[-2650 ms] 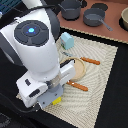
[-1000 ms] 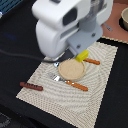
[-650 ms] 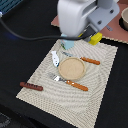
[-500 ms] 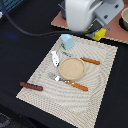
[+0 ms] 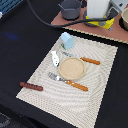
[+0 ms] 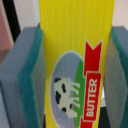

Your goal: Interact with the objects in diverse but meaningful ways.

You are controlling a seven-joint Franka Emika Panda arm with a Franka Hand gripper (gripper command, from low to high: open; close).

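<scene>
Yellow butter packet [image 6: 75, 65] sits clamped between the green-padded fingers [image 6: 27, 85], raised near a grey pot [image 5: 70, 8]; below, the placemat [image 5: 105, 95] carries the pale blue carton [image 5: 66, 40], plate [image 5: 72, 69] and sausage [image 5: 31, 86].

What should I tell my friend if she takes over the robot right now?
Hand: shut on the butter packet, held up at the far end of the table, off the placemat.
On the placemat: blue carton, white piece, round plate, plus utensils.
Sausage: on the left edge of the placemat.
Done: butter picked up. Left: probably set it down somewhere sensible.
</scene>
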